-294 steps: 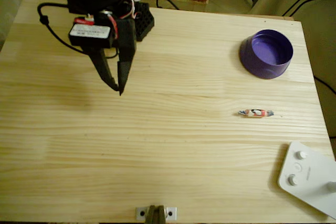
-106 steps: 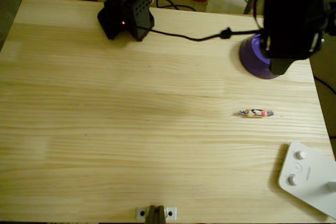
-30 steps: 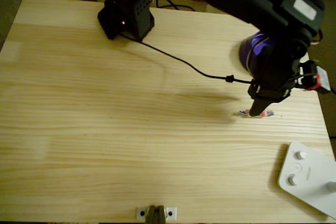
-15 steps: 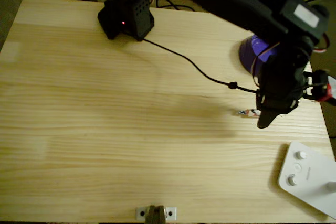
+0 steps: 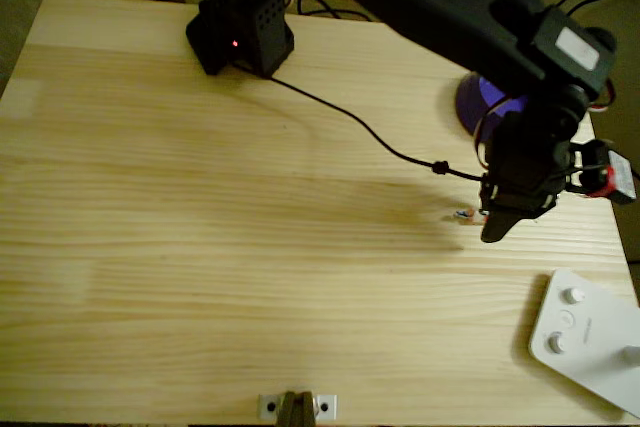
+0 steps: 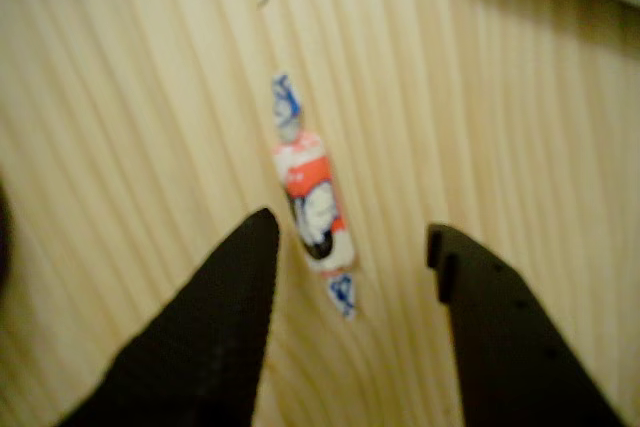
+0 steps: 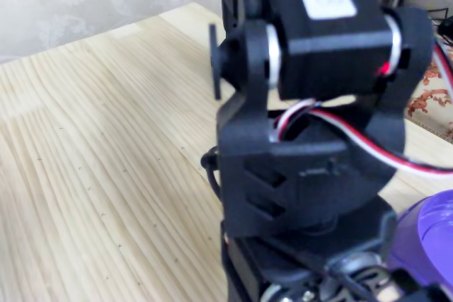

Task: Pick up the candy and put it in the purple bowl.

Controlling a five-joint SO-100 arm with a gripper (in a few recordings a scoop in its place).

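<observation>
Overhead view: the black gripper [image 5: 492, 230] hangs over the candy [image 5: 464, 214] on the wooden table [image 5: 200, 247], the purple bowl [image 5: 478, 105] just beyond, partly hidden by the arm. Wrist view: the candy [image 6: 313, 197] lies on the wood between the spread fingers [image 6: 225, 307], untouched. Fixed view: the arm's body blocks the table, the bowl [image 7: 432, 242] at right.

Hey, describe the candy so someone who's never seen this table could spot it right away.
Start at the pale wooden table and go to its right side in the overhead view, below the purple bowl. There the open claw hangs over the candy. It is a slim red-and-white sweet with twisted blue-and-white wrapper ends, much smaller than the bowl.
</observation>
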